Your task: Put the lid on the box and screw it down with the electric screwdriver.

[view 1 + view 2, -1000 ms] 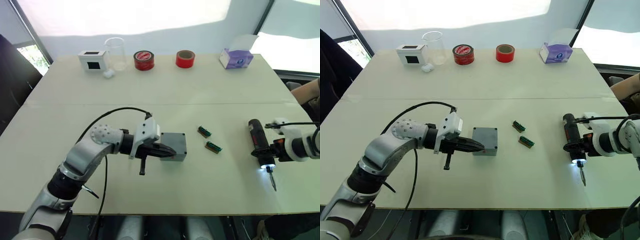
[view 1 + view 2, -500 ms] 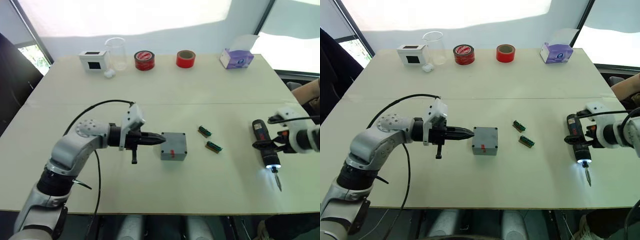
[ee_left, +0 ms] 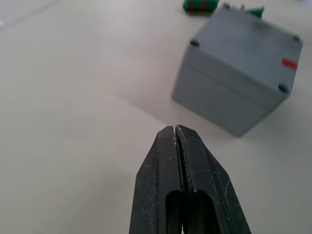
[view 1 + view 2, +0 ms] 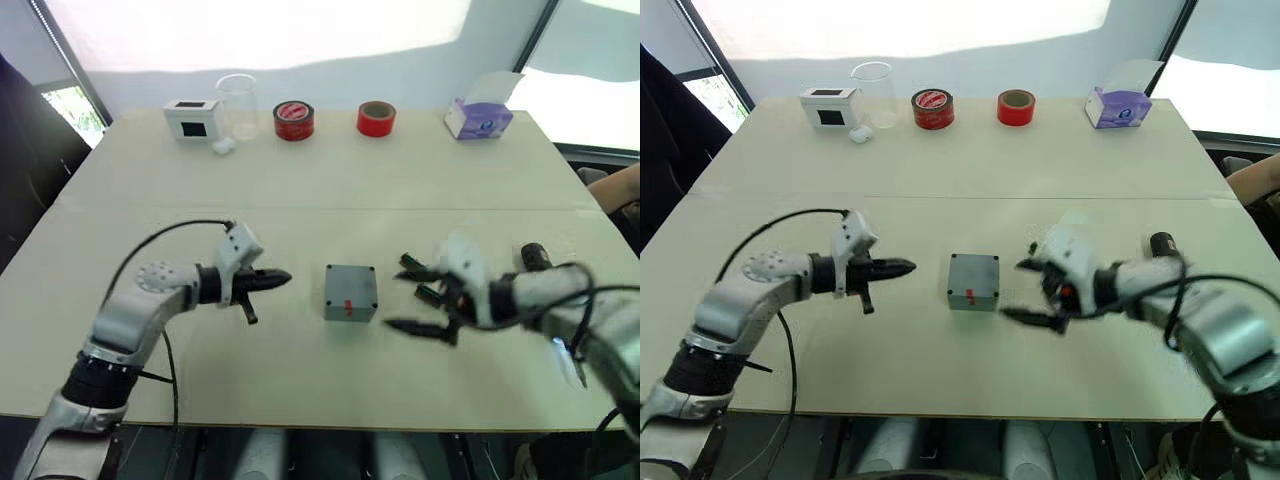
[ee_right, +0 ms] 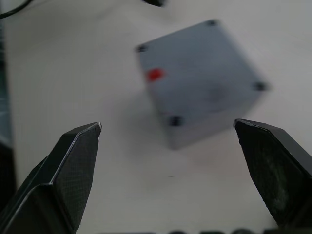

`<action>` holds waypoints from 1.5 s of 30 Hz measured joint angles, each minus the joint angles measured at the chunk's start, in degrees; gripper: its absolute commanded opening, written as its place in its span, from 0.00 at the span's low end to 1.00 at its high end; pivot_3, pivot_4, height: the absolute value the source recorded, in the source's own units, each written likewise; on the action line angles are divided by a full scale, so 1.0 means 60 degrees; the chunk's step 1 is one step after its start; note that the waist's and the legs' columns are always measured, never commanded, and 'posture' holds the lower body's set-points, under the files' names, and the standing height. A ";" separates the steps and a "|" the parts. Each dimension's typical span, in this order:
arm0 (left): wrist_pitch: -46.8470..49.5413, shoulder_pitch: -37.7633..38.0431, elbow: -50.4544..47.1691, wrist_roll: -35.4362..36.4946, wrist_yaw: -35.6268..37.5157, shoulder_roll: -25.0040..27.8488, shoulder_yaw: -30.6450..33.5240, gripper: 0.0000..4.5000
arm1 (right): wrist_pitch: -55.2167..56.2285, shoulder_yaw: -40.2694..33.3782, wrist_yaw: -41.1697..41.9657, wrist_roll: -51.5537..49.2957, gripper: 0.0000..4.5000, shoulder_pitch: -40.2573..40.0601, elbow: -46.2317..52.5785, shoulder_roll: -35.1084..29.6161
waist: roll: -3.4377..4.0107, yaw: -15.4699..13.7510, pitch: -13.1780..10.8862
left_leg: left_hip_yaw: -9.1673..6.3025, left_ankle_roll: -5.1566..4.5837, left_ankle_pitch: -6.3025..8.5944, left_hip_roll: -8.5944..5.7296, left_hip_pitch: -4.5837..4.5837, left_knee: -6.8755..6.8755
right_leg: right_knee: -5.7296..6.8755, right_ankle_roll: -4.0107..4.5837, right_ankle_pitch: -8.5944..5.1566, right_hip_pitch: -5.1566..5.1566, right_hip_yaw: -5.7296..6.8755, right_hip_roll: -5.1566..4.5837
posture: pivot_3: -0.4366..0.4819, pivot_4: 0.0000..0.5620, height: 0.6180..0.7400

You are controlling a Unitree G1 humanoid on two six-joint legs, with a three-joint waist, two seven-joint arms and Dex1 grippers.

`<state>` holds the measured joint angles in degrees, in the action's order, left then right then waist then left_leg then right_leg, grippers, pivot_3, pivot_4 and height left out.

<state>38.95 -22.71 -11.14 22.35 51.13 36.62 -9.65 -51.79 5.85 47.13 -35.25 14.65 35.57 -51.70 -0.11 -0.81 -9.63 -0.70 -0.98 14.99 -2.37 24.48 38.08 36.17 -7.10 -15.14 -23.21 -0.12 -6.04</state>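
Lid [image 4: 350,289] sits on box [image 4: 972,283] ahead of my wide-spread right claw [image 4: 1025,290] — left claw [image 4: 283,278] pinched together, empty, just beside. Screwdriver [image 4: 537,259] lies behind right claw; I judge steadying the box comes next.

box [image 4: 350,292] with lid [image 3: 246,48] on it: frame centre, on table [image 4: 330,180] | left gripper [image 4: 283,277]: left of box, apart | right gripper [image 4: 409,299]: right of box | tape rolls [image 4: 293,120], tissue box [image 4: 478,118]: top edge

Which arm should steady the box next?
Right. The right gripper is open and faces the box close by; the left gripper is shut and apart from it.
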 measured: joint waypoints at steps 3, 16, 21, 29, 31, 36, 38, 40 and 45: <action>-0.0207 -0.0090 0.0003 -0.0310 -0.0035 -0.0091 -0.0193 0.00 | 0.0064 0.0321 -0.0289 0.0406 1.00 -0.0007 0.0020 0.0169 | -0.0001 0.0004 0.0001 | -0.0003 0.0006 -0.0003 0.0001 -0.0007 0.0000 | 0.0000 0.0010 0.0003 0.0002 0.0001 0.0001 | 0.48 0.27 1.00; -0.1053 -0.1031 0.1206 -0.1184 0.0320 -0.1097 -0.1268 0.00 | -0.0140 0.1152 -0.0724 0.1145 1.00 0.0129 -0.0316 0.0733 | -0.0002 0.0013 0.0001 | -0.0004 0.0012 -0.0007 0.0004 -0.0006 0.0000 | 0.0003 0.0003 0.0007 0.0002 0.0009 0.0014 | 0.48 0.27 1.00; -0.1365 -0.1633 0.2433 -0.1312 0.0526 -0.1781 -0.1205 0.00 | -0.0847 0.1133 -0.0589 0.0609 1.00 0.0162 0.0024 0.0850 | -0.0003 0.0000 0.0001 | -0.0006 0.0011 -0.0007 0.0007 -0.0005 0.0003 | 0.0006 0.0001 0.0008 0.0001 0.0013 0.0019 | 0.48 0.27 1.00; -0.1904 -0.1881 0.2995 -0.1718 0.0886 -0.1540 -0.1256 0.00 | -0.1177 0.0599 -0.0379 0.0180 1.00 0.0434 0.0516 0.0177 | -0.0003 0.0030 0.0001 | -0.0006 0.0010 -0.0007 0.0010 -0.0006 0.0004 | 0.0009 -0.0001 0.0008 -0.0003 0.0013 0.0021 | 0.48 0.27 1.00; -0.1970 -0.1809 0.2969 -0.1835 0.0942 -0.1190 -0.1237 0.00 | -0.1100 0.0362 -0.0281 0.0269 1.00 0.0541 0.0376 -0.0154 | -0.0002 0.0028 0.0001 | -0.0006 0.0010 -0.0007 0.0011 -0.0006 0.0004 | 0.0008 -0.0001 0.0008 -0.0003 0.0013 0.0022 | 0.48 0.27 1.00; -0.1677 -0.0987 0.2015 -0.1786 0.1187 -0.0437 -0.1129 0.00 | -0.0528 0.0347 0.0058 0.0726 1.00 0.0894 -0.0324 -0.0538 | -0.0003 0.0031 0.0000 | -0.0004 0.0010 -0.0007 0.0011 -0.0005 0.0003 | 0.0007 0.0000 0.0008 -0.0003 0.0010 0.0017 | 0.48 0.27 1.00; -0.1390 -0.0724 0.1466 -0.1685 0.1276 -0.0235 -0.1085 0.00 | -0.0255 0.0440 0.0115 0.0982 1.00 0.1084 -0.0631 -0.0535 | -0.0002 0.0002 0.0001 | -0.0006 0.0011 -0.0007 0.0011 -0.0005 0.0003 | 0.0007 0.0000 0.0008 -0.0001 0.0011 0.0016 | 0.48 0.27 1.00; -0.1093 -0.0497 0.0909 -0.1512 0.1330 -0.0186 -0.1064 0.00 | 0.0044 0.0722 0.0117 0.1319 1.00 0.1197 -0.0911 -0.0438 | -0.0003 0.0008 0.0001 | -0.0006 0.0011 -0.0007 0.0010 -0.0006 0.0004 | 0.0006 0.0001 0.0008 0.0002 0.0010 0.0013 | 0.48 0.27 1.00; -0.0817 -0.0392 0.0547 -0.1437 0.1015 -0.0807 -0.1209 0.00 | 0.0359 0.1532 0.0242 0.1738 1.00 0.1282 -0.1271 0.0083 | -0.0003 0.0017 0.0001 | -0.0005 0.0011 -0.0007 0.0010 -0.0005 0.0004 | 0.0009 0.0000 0.0008 0.0000 0.0011 0.0015 | 0.48 0.27 1.00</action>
<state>34.05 -25.06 -7.86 13.72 57.22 31.78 -16.90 -49.64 15.04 48.58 -24.82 22.34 27.95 -51.20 -0.12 -0.71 -9.62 -0.74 -0.91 14.94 -2.31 24.45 38.10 36.22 -7.10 -15.09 -23.21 -0.05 -5.95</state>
